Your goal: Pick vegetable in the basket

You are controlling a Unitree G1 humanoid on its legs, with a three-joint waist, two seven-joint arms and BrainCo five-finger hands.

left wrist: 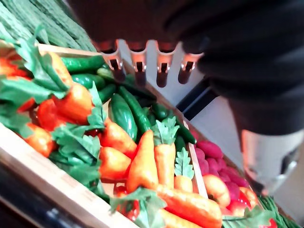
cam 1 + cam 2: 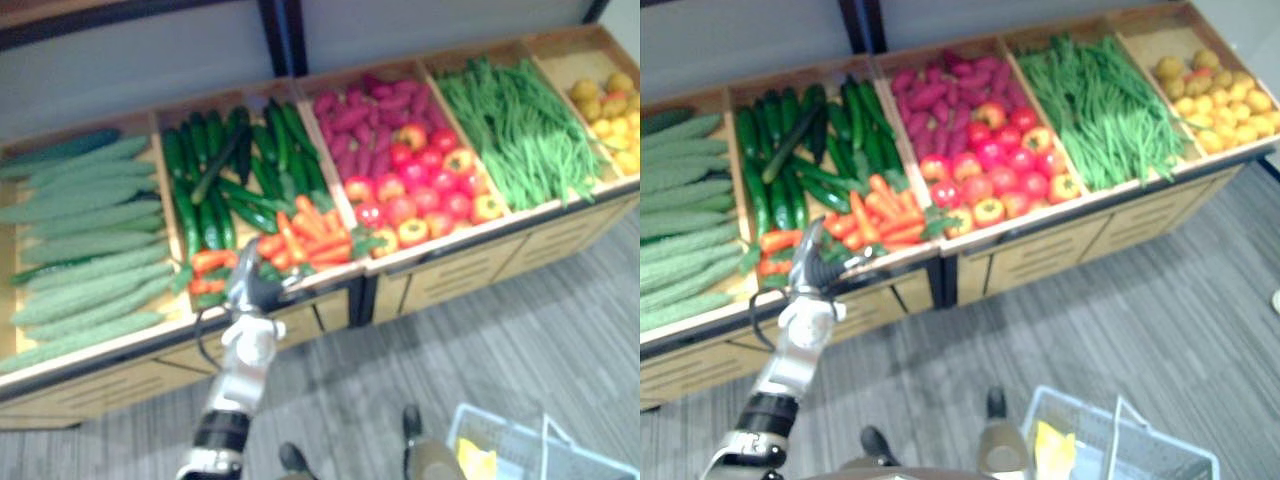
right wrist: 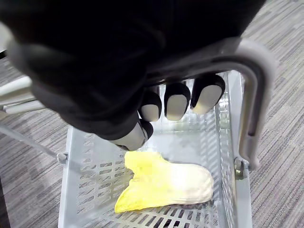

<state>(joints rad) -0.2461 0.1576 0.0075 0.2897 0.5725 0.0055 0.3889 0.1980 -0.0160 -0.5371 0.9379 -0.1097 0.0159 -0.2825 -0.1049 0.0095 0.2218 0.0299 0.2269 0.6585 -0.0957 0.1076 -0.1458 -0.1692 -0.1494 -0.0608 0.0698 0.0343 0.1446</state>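
Progress looks partial: one yellow leafy vegetable (image 3: 166, 185) already lies in the grey basket (image 3: 76, 166), and nothing else is in it. The right hand (image 3: 176, 102) carries that basket, its fingers clenched round the handle (image 3: 256, 95), low at the robot's right side above the grey floor (image 2: 560, 330).

The left hand (image 2: 250, 285) is stretched out to the front edge of the wooden bench (image 2: 460, 260), just over the heap of carrots (image 1: 142, 161). Its fingers (image 1: 137, 61) are straight and released, grasping nothing. By the look of it a carrot is the next pick, so the reach is made but the grasp, the lift and the drop into the basket are left to do.

Around the carrots lie dark cucumbers (image 2: 210, 170) in the same bin, pale ridged gourds (image 2: 80, 230) in the bin to the left, then purple sweet potatoes (image 2: 360, 120) with red and yellow tomatoes (image 2: 420, 190), green beans (image 2: 510, 130) and yellow fruit (image 2: 610, 110) to the right.

The carrots are piled against one another with their green leaves tangled among them, which could hinder a clean grip. The bench's raised front lip stands between the heap and the basket, which is well apart from it.
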